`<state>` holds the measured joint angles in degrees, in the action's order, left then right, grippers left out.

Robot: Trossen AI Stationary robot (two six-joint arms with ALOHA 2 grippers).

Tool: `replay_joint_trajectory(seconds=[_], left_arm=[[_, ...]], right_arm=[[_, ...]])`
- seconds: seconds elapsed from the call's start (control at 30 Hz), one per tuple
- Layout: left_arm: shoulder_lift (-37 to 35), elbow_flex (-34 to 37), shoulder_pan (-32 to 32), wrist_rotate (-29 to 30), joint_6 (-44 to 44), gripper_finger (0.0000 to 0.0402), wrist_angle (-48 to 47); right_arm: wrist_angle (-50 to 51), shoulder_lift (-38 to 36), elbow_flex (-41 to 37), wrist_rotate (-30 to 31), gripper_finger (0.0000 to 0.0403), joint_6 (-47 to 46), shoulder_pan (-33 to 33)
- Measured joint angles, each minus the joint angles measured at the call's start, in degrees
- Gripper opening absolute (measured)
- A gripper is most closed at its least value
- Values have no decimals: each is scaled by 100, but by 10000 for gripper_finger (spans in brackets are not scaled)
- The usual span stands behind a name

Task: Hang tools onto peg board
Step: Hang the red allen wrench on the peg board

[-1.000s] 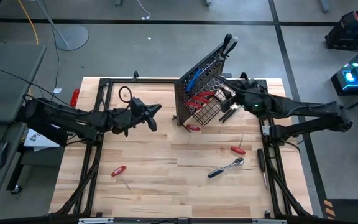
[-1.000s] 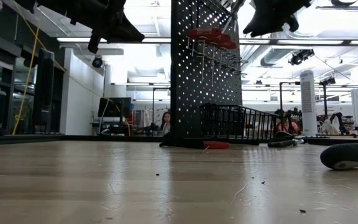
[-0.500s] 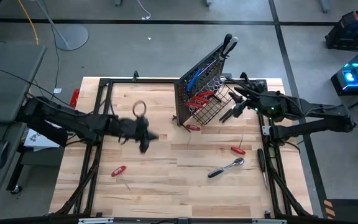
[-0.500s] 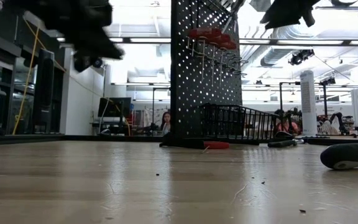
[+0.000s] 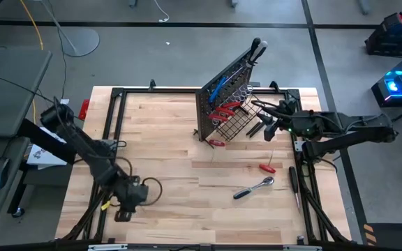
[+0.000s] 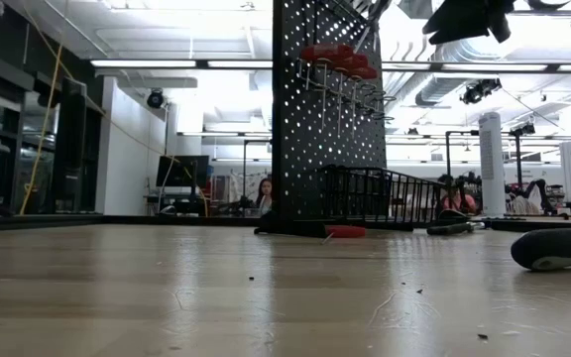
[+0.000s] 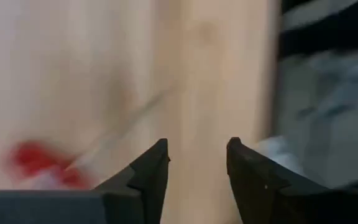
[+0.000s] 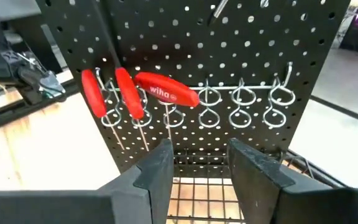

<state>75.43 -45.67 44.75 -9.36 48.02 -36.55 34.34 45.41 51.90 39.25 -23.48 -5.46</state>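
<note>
My left gripper [image 5: 125, 206] hovers over the table's near-left part, tipped steeply down and open [image 7: 197, 149]. A blurred red-handled screwdriver [image 7: 39, 165] lies on the wood just beside its fingers, untouched; the arm hides it in the high view. The black peg board [image 5: 225, 97] stands upright at the far middle. Three red-handled screwdrivers [image 8: 160, 92] hang in its wire loops, and a blue tool [image 5: 218, 87] hangs higher up. My right gripper [image 5: 267, 120] is raised to the right of the board, facing it, open [image 8: 201, 152] and holding nothing.
A chrome ratchet [image 5: 253, 187] and a red-handled screwdriver [image 5: 267, 167] lie on the right half of the table. Another red handle [image 5: 216, 142] lies at the board's foot, beside the wire basket [image 5: 237, 125]. A dark handle [image 6: 558, 248] lies near the low camera.
My left gripper has swung from mid-table, beside the peg board, toward the near-left corner. It has come down and tipped from roughly level to pointing steeply down. My right gripper has drawn back a little from the board toward the table's right edge.
</note>
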Motion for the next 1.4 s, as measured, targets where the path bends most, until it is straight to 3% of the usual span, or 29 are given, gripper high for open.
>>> replay_joint_trajectory(seconds=[0.1,0.3,0.67,0.73,0.87,1.07,1.4], left_arm=[[287,-142,97,527,-805,156,-639],[926,-126,59,582,-2417,157,-742],[1871,-157,59,886,-3474,146,-943],[2021,-170,58,882,-3520,117,-994],[2087,-166,-31,520,-3471,19,-903],[1880,-306,-470,419,-2961,2,-779],[521,-1447,-1372,1316,-2193,0,-190]], right_arm=[[-34,0,0,-26,145,-170,-55],[-368,-2,0,-235,145,-217,-344],[-502,2,117,-284,145,-630,-946],[-488,2,263,-267,145,-626,-1032],[-196,2,739,-11,145,-593,-1200],[397,-4,1573,274,145,-271,-1438],[1439,5,1749,-151,145,-661,-1807]])
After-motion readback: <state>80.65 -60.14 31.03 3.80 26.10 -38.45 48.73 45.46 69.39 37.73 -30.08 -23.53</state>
